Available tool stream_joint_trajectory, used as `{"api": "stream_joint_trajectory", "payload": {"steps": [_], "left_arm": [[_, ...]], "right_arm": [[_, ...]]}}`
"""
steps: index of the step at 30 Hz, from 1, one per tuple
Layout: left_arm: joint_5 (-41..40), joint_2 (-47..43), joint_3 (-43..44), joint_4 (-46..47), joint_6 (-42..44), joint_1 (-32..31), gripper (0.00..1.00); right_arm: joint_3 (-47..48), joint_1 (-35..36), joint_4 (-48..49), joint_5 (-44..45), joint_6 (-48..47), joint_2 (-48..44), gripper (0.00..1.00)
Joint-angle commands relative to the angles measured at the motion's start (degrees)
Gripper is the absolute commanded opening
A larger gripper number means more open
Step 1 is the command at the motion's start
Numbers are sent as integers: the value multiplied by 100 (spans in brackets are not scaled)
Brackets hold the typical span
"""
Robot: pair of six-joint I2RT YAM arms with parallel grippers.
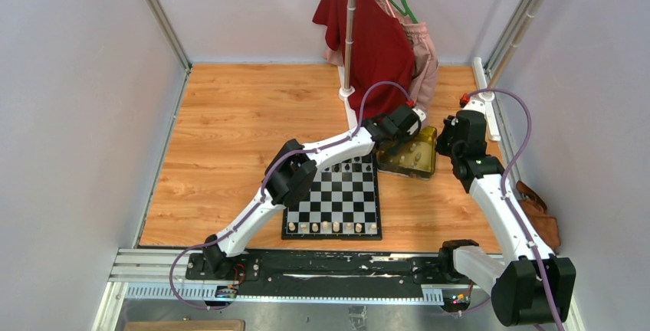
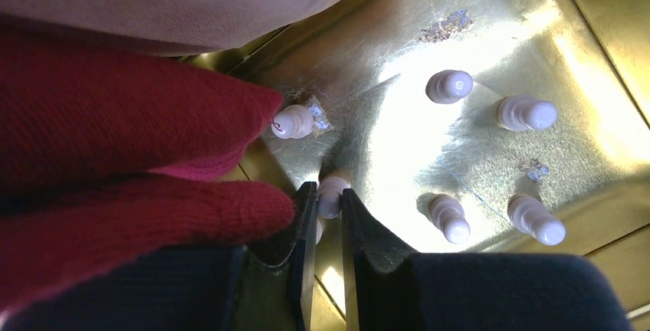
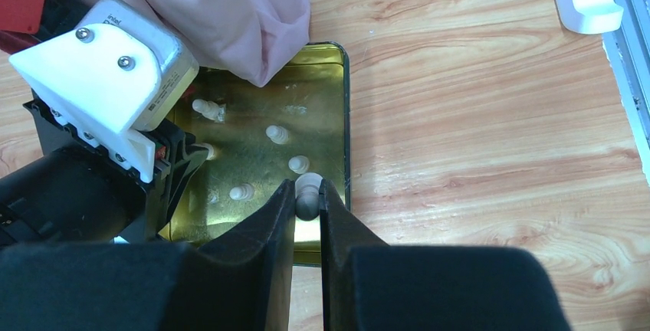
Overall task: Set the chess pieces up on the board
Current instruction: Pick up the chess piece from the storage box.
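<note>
A: The board (image 1: 337,201) is partly set. The left fingers (image 2: 356,227) pinch a cream pawn (image 2: 331,193) in the gold tin (image 2: 398,124) just right of it.
B: The right fingers (image 3: 337,224) squeeze a second pawn (image 3: 307,185) there. Light, smooth, likely slippery: I'd grip the narrow waist, gently.

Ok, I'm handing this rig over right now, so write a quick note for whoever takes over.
Left gripper: shut on a pale piece at the gold tin.
Right gripper: shut on another pale piece at the same tin.
Board: pale row along its near edge, dark pieces along its far edge, partly hidden by the left arm.
Left to do: place both held pieces, then the loose pale pieces in the tin.
</note>
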Motion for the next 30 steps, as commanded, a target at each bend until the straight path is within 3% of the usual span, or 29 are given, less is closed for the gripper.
{"api": "stream_joint_trajectory", "payload": {"steps": [1,7,30], "left_arm": [[-154,184,35,-403,82,2,15],[-290,37,5,-399,97,-51,0],[-863,-1213,-404,-410,304,-358,0]], "right_arm": [[-71,-93,98,-10,81,-32,0],[-46,-93,61,1,77,-46,0],[-73,-63,-133,-202,3,-154,0]]}}
